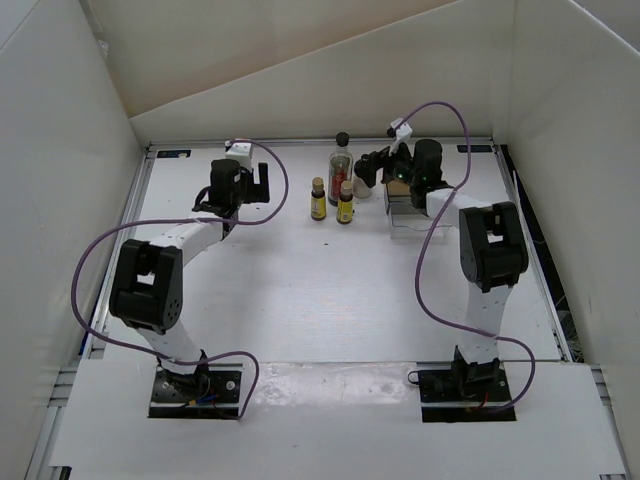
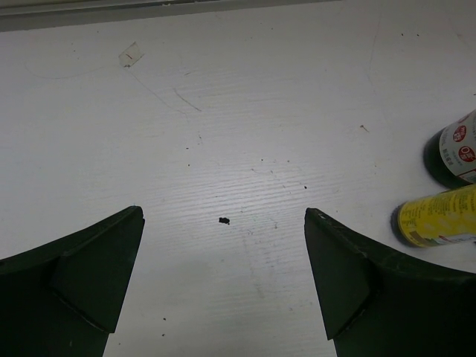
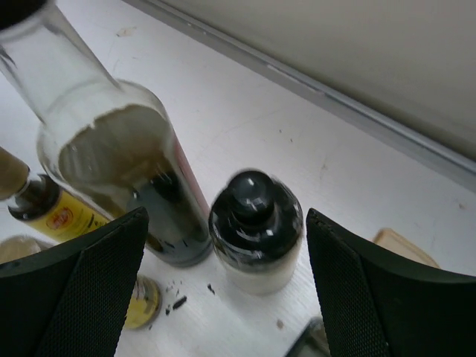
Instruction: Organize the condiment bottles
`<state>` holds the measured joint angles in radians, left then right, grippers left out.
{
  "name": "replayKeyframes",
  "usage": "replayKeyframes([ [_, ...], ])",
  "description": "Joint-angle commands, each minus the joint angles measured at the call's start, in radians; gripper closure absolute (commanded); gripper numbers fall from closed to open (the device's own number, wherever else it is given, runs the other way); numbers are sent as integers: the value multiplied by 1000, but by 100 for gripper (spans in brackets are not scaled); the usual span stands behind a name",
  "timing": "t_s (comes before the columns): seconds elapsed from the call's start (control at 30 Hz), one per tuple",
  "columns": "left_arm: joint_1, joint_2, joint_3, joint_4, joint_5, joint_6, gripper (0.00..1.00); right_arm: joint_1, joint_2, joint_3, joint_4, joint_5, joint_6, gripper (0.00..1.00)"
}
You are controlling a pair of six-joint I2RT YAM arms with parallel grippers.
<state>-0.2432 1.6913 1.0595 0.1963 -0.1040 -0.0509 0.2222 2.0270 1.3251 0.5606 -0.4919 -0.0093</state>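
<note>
My right end effector [image 3: 224, 219] stands wide around the short black-capped bottle [image 3: 256, 223] at centre frame; I should close squarely, sparing the taller bottle [image 3: 126, 163] leftward.

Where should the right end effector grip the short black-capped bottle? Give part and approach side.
Grip the short bottle at its pale body, just under the black cap. It stands upright, centred between the fingers of the open right end effector, so come in from the right, nearly level, keeping clear of the tall bottle close beside it.
</note>
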Motion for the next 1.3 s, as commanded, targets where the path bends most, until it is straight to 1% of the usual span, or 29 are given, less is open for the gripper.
replayKeyframes([
  [0.0,7,8,37,23,12,-9,0,19,33,68,84,9,-46,12],
  [0.2,12,25,45,28,10,-9,0,42,79,115,58,19,-93,12],
  [0.27,12,33,49,28,15,-12,0,43,85,124,50,26,-104,14],
  [0.57,13,59,63,29,20,-7,0,40,136,164,48,35,-107,15],
  [0.7,13,70,69,28,21,-9,0,40,153,187,45,41,-104,18],
  [1.07,13,97,88,25,32,-17,0,40,173,195,59,81,-107,38],
  [1.1,13,100,88,26,32,-18,0,40,174,192,61,82,-106,43],
  [1.17,13,99,95,25,35,-21,0,37,171,187,71,85,-103,49],
  [1.2,12,100,93,26,36,-23,0,37,170,183,74,87,-103,54],
  [1.27,12,102,97,22,38,-24,0,31,168,178,79,92,-97,58],
])
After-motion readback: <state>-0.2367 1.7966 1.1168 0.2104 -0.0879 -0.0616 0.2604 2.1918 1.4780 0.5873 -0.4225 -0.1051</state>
